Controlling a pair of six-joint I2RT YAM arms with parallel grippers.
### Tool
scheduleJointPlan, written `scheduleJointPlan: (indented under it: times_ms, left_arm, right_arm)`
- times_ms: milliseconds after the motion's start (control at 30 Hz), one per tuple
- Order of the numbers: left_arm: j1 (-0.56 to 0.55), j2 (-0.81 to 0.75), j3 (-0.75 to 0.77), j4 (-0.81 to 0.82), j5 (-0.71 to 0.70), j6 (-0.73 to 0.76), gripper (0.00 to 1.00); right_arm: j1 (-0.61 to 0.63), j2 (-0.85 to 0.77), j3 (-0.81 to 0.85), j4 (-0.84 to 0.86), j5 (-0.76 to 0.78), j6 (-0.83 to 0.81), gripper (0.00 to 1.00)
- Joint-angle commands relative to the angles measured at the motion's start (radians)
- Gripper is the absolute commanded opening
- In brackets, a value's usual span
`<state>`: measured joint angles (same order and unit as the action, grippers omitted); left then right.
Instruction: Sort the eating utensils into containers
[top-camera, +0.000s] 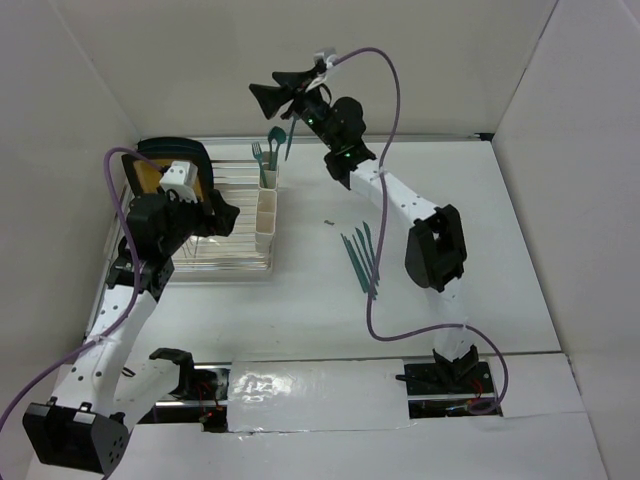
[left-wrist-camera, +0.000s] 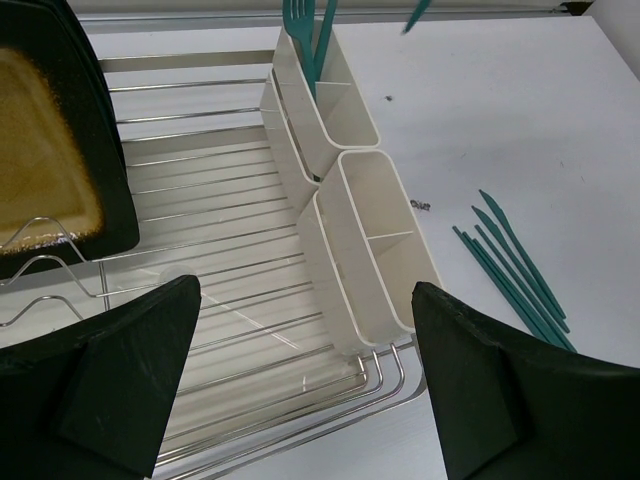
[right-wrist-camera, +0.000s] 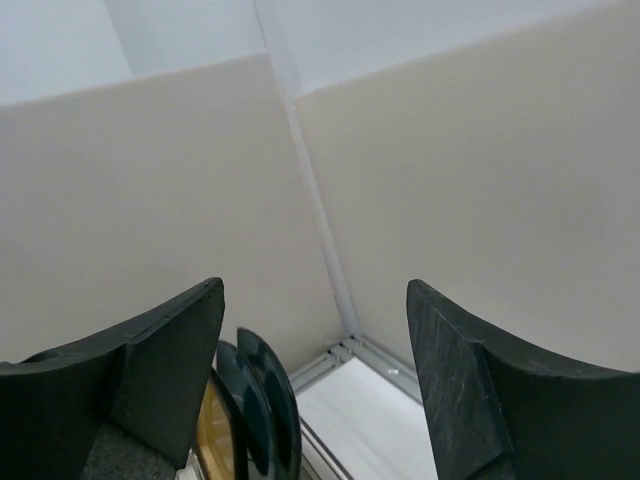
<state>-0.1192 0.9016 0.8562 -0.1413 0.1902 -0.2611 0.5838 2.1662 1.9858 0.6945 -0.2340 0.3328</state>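
Fanning out, slim teal utensils (left-wrist-camera: 520, 288) lie loose; left gripper (left-wrist-camera: 305, 288) and right gripper (right-wrist-camera: 312, 285) spread.

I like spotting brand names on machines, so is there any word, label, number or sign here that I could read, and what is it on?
No readable text shows in any view.
cream-white cups: plain, no print.
teal utensils: no marks visible.
yellow-and-black plate: no lettering.
right arm: no legible label; the green spot on it is a light, not writing.
left arm: no legible label.
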Motion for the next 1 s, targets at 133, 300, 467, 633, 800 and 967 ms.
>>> scheduleJointPlan:
  times_ms: [133, 300, 467, 633, 800, 967]
  left_arm:
    - [0.004, -0.04, 0.004, 0.052, 0.006, 0.003, 1.0]
    - [0.004, -0.026, 0.001, 0.054, -0.006, 0.011, 1.0]
    - [0.006, -0.012, -0.008, 0.075, 0.047, 0.025, 1.0]
    - [0.006, -0.012, -0.019, 0.095, 0.149, 0.052, 1.0]
    - [0.006, -0.017, -0.017, 0.094, 0.147, 0.053, 1.0]
    - [0.004, -0.02, -0.013, 0.091, 0.143, 0.048, 1.0]
  right_arm:
    - [0.019, -0.146, 0.065, -0.15, -0.047, -0.049, 0.81]
    - [0.021, -0.069, 0.077, -0.108, -0.089, 0.044, 0.79]
    - [0.022, -0.055, 0.09, -0.119, -0.11, 0.061, 0.78]
    - [0.027, -0.109, 0.071, -0.208, -0.091, 0.019, 0.77]
    - [0.017, -0.218, -0.004, -0.476, -0.038, -0.139, 0.77]
    - [0.001, -0.475, -0.361, -0.641, 0.114, -0.325, 0.78]
